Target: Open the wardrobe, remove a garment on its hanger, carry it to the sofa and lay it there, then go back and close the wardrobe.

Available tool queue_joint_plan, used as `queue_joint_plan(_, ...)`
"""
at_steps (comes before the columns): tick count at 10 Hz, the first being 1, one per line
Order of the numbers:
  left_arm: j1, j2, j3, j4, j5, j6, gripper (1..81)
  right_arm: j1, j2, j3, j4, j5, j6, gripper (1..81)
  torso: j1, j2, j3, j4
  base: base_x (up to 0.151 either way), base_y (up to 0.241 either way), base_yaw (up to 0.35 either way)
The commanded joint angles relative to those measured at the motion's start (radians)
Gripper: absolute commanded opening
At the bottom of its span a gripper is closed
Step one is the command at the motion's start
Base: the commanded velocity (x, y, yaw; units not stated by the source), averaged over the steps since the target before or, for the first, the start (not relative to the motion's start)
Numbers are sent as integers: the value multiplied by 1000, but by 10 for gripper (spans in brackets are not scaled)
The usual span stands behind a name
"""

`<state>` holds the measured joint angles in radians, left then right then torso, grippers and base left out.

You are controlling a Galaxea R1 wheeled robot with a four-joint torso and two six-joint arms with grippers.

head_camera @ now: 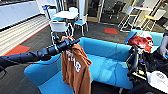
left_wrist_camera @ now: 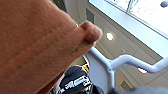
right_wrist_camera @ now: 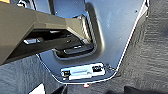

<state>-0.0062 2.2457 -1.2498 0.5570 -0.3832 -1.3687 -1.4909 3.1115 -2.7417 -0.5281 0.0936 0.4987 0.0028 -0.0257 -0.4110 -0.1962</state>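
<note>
Carrying step nearly complete: left gripper [head_camera: 75, 41] grasps the hanger top, and the rust-orange shirt [head_camera: 75, 67] hangs above the blue sofa [head_camera: 105, 62] (seat directly beneath). Next move, judged: lowering it flat onto the cushions.

garment [head_camera: 75, 67] hem cut off at frame edge, left claw [head_camera: 74, 41] fingers perhaps buried in cloth

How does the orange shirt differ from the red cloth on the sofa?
The orange shirt hangs long and loose in the air from the left gripper, in front of the sofa; the red cloth lies bunched on the sofa's far right end. The shirt is rust-orange, the cloth a deeper red. Both carry white print.
</note>
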Motion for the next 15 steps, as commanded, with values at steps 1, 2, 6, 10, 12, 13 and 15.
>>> queue_joint_plan(1, -174, -64, -60, 26, -66, -43, 10, -3, 3, 7, 2, -58, -2, 811, 0, 0, 0, 0, 0, 0, 0)
queue_joint_plan(2, -171, -105, -68, 26, -68, -43, 10, -1, 3, 7, 2, -60, -3, 811, 0, 0, 0, 0, 0, 0, 0)
queue_joint_plan(6, -209, -101, -73, 23, -56, -59, 10, 2, 3, 7, 3, -61, -3, 811, 0, 0, 0, 0, 0, 0, 0)
queue_joint_plan(10, -246, 115, -83, 8, -51, -59, 10, 5, 5, 7, 3, -66, -3, 811, 0, 0, 0, 0, 0, 0, 0)
queue_joint_plan(12, -301, 210, -97, -6, -13, -59, 10, 5, 5, 7, 3, -68, -3, 811, 0, 0, -1, 0, 0, 0, 0)
queue_joint_plan(13, -329, 241, -118, -28, -13, -59, 10, 6, 5, 7, 3, -68, -3, 811, 0, 0, -1, 0, 0, 0, 0)
queue_joint_plan(15, -392, 269, -155, -68, -13, -59, 10, 5, 5, 7, 3, -68, -3, 811, 0, 0, -1, 0, 0, 0, 0)
